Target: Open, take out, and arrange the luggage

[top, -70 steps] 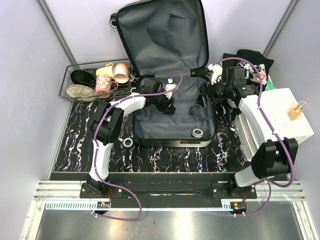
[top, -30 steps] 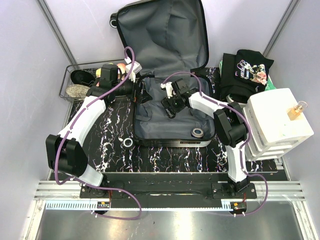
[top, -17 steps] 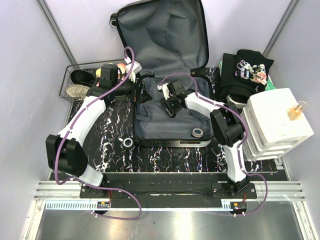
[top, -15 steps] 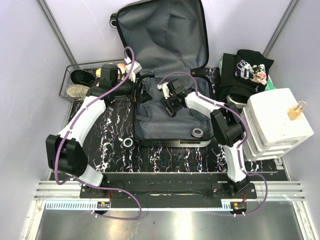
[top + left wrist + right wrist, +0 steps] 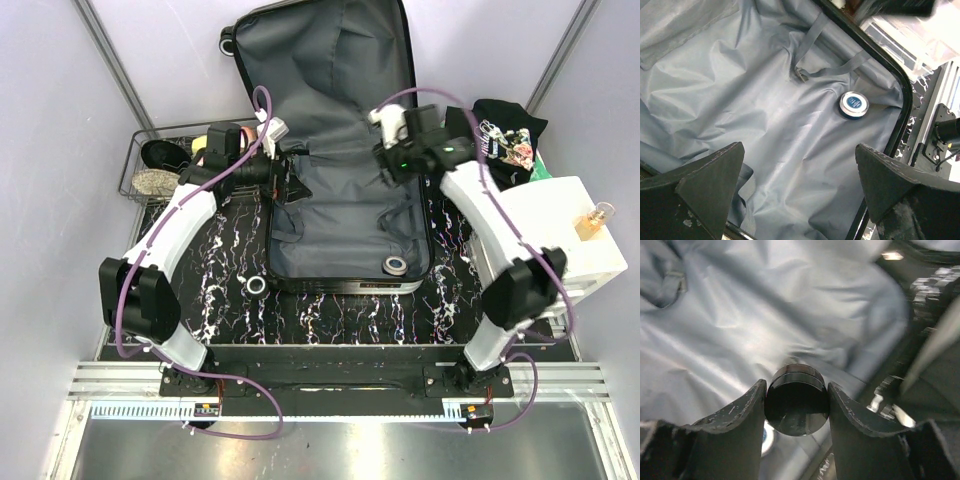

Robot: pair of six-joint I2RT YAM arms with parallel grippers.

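Observation:
The luggage lies open on the dark marbled table, its lid leaning up at the back and grey lining showing. My right gripper hangs over the case's back right part. In the right wrist view this gripper is shut on a round black jar. My left gripper is at the case's left rim, and in the left wrist view it is open over bare lining. A small round tin lies in the case's near right corner.
A black wire basket with cups and bowls stands at the left. Stacked white bins stand at the right, a small bottle on top. Black clothing lies behind the bins. A small ring-shaped roll lies left of the case.
My right gripper closed on the black jar in the case's middle and lifted it up and to the right. The left arm rose and its gripper opened.

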